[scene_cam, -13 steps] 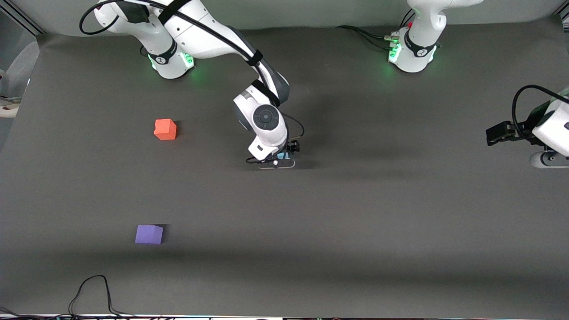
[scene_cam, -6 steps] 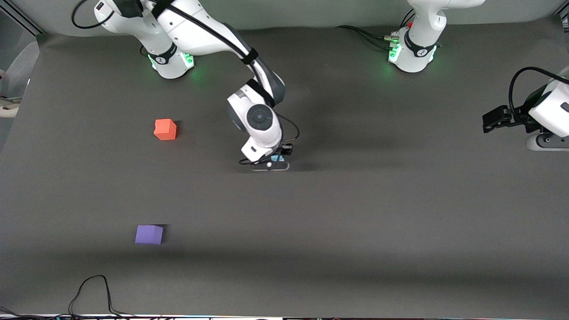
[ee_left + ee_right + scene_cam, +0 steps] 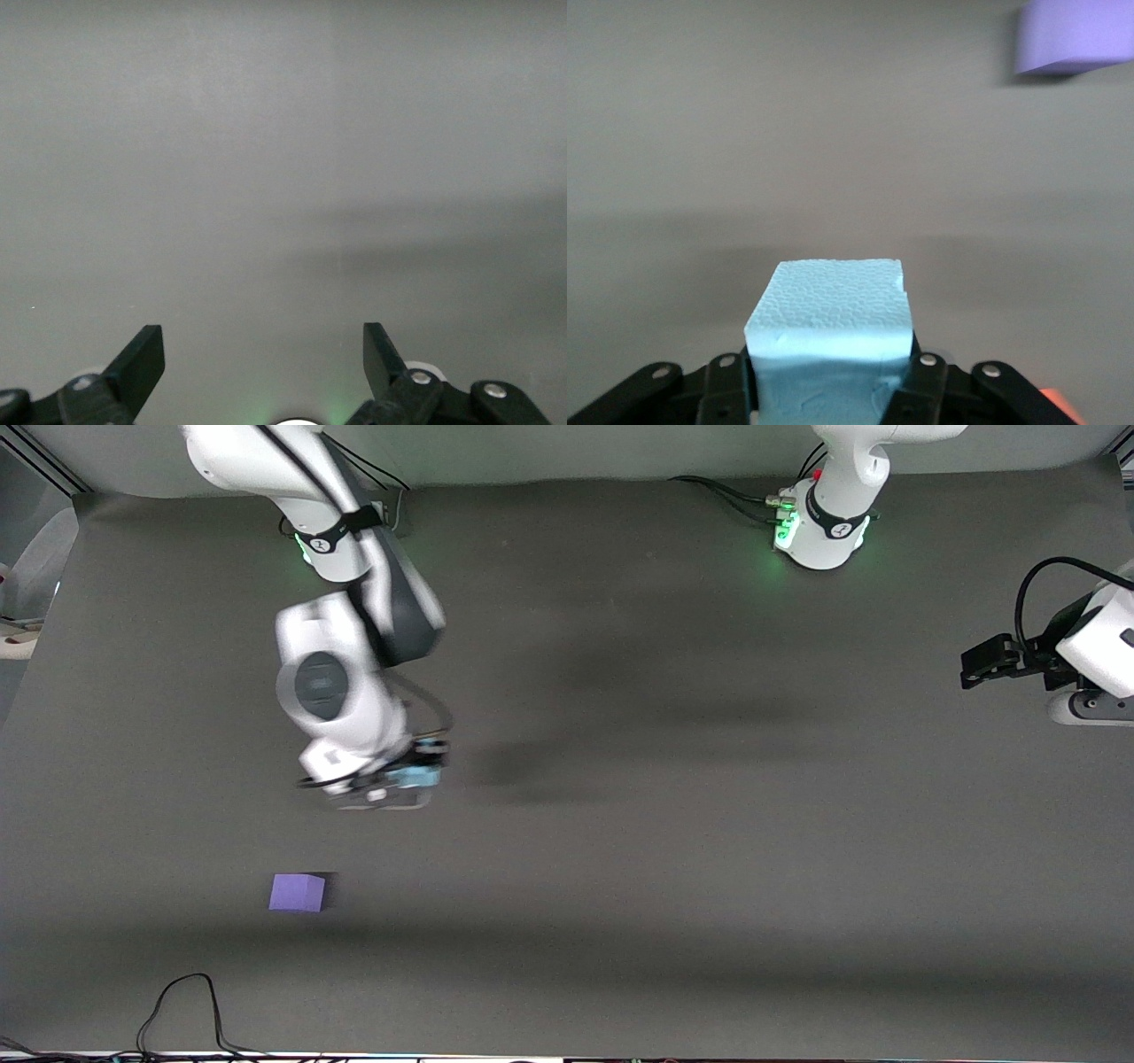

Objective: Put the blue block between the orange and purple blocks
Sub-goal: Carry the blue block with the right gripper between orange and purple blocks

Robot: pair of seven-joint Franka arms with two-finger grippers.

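Dark grey table (image 3: 709,850). Right arm (image 3: 345,664) reaches out from its base; right gripper (image 3: 403,775) is up over bare table, fingers clamped on the blue block (image 3: 830,341), which sits between them. Purple block (image 3: 298,892) lies on the table nearer the front camera than the gripper. Orange block (image 3: 1059,403) barely shows at the right wrist view's edge. Left gripper (image 3: 264,359) waits at the left arm's end, fingers spread wide, holding nothing.

Robotics lab, two bench-mounted white arms (image 3: 337,646), dark grey table (image 3: 709,850), trailing cables (image 3: 186,1001)
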